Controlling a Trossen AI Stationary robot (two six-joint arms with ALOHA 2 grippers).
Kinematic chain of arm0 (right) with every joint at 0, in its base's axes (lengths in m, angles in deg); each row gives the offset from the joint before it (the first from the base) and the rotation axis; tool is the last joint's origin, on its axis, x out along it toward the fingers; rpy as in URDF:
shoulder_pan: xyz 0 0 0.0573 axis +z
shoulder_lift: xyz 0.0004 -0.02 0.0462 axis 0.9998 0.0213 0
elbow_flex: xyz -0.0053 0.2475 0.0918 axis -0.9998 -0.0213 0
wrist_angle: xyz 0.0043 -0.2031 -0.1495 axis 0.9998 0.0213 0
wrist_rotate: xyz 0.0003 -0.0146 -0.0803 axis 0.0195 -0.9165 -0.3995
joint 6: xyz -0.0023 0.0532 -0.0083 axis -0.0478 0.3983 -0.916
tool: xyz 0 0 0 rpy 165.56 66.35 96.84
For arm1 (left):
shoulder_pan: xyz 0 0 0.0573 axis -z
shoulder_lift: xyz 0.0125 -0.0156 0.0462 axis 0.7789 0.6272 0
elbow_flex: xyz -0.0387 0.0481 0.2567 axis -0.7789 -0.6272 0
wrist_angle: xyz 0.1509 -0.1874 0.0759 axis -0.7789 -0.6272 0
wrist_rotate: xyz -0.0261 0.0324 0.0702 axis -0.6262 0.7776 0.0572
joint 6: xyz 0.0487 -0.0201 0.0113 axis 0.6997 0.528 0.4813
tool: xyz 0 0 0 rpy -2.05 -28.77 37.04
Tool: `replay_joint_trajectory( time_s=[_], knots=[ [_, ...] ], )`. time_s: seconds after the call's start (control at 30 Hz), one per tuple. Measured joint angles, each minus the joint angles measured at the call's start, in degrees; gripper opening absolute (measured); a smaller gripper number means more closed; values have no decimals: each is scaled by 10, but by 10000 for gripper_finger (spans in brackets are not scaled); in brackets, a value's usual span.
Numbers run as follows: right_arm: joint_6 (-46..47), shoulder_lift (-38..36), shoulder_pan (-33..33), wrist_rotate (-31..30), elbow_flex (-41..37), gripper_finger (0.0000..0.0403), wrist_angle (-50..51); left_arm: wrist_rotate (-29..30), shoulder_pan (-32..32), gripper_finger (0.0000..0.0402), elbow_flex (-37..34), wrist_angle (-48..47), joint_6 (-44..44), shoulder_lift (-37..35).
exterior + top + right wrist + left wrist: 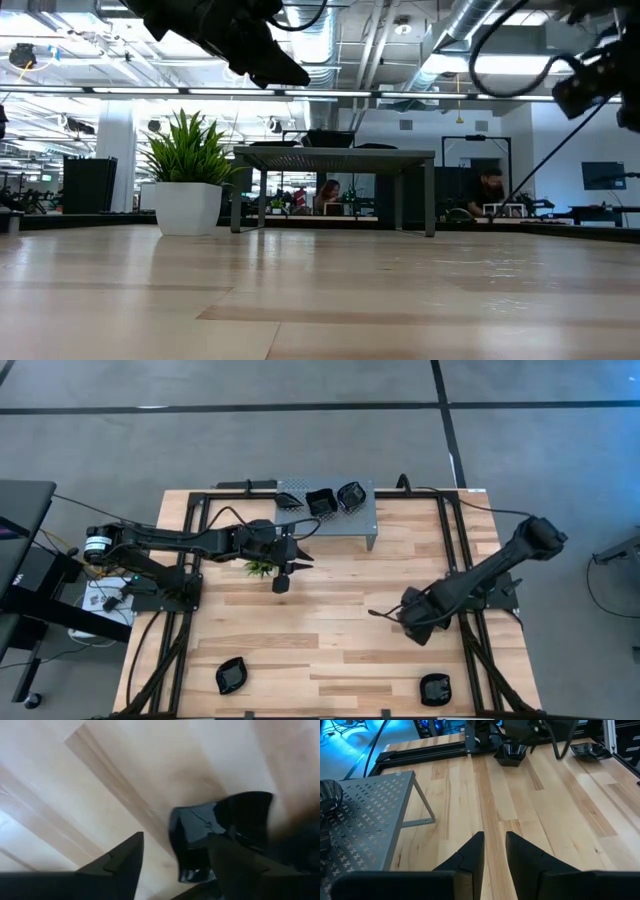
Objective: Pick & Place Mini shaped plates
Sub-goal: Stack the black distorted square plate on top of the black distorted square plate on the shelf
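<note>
We see the right tool (175, 855) spread wide over a glossy black squarish plate (200, 840) on the wooden worktop (330, 620) (left tool (495, 850) narrow, empty).

Stand (330, 520) sits at the far edge of the table (330, 630), roughly center. 3 mini plates on top of it: one on the left end (290, 499), one in the middle (322, 502), one to the right (351, 496). Small plant (259, 567) is just in front of the stand's left end, w/ the left gripper (296, 555) right beside it. Right gripper (415, 628) is over the table's right-center. 2 more plates near the front edge: one front-left (231, 676), one front-right (435, 688), well apart.
</note>
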Motion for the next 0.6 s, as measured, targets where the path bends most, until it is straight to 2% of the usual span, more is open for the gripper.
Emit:
replay_joint_trajectory(
  time_s=[0.13,0.33,0.47,0.6],
  knots=[
    [-22,50,0,22,0,228,-12,0,0,81,0,0,0,0],
    [-55,114,0,61,0,222,-32,0,0,81,0,0,0,0],
    [-81,145,-1,63,0,197,-33,0,0,81,0,0,0,0],
    [-87,161,-1,81,0,135,-44,0,0,81,0,0,0,0]
  ],
)
